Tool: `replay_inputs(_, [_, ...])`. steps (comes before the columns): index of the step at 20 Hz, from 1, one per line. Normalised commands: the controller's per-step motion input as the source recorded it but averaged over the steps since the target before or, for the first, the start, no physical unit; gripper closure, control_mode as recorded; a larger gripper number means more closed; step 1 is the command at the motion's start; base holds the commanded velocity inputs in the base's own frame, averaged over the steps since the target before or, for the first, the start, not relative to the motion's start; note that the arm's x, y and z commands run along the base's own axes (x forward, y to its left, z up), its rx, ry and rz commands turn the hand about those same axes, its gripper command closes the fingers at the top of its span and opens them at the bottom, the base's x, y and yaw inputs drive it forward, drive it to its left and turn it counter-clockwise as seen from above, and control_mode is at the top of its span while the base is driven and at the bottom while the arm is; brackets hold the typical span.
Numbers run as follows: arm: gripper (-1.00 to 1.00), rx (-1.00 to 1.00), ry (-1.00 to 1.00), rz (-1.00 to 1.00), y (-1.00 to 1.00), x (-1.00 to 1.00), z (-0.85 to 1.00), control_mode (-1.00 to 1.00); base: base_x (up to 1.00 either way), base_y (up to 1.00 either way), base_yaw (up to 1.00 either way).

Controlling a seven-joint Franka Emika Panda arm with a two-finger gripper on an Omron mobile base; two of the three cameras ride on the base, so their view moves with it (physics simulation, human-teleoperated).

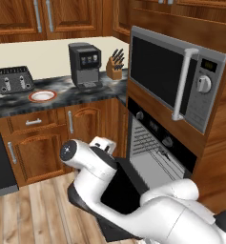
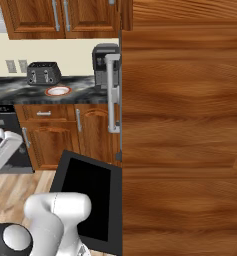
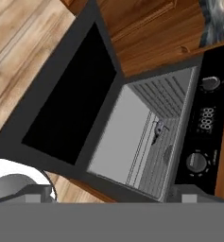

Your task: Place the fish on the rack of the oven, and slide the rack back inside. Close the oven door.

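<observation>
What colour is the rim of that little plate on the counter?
Red, ringing a white centre. The plate shows best in the left base view, beside the toaster.

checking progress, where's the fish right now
The fish lies on the rack inside the open oven, near the control panel side in the hand view, with the oven door folded down.

The arm (image 1: pixel 133 200) has glossy white rounded shells, dark grey joints and a round dark end cap.

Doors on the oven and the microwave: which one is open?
The oven door, the black glass panel, is folded down flat toward the floor. The microwave above it has its door shut, white handle upright.
</observation>
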Motion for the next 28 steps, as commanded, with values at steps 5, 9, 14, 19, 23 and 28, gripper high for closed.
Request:
replay_inputs(5, [-1.00,-0.31,0.18,0.15,0.68,-0.04,-0.09,-1.00,0.00,0.00,0.00])
replay_inputs(9, [-1.00,-0.10,0.01,0.03,0.15,0.00,-0.05,-1.00,0.00,0.00,0.00])
replay_inputs(14, [-1.00,-0.03,0.06,0.00,0.09,0.00,-0.22,-1.00,0.00,0.00,0.00])
replay_inputs(19, [-1.00,-0.10,0.21,0.00,0.18,0.10,-0.58,-1.00,0.00,0.00,0.00])
replay_inputs(23, [-1.00,-0.13,0.24,0.00,0.24,0.30,-0.70,-1.00,0.00,0.00,0.00])
replay_inputs(28, [-1.00,-0.18,0.21,0.02,0.27,0.34,-0.77,-1.00,0.00,0.00,0.00])
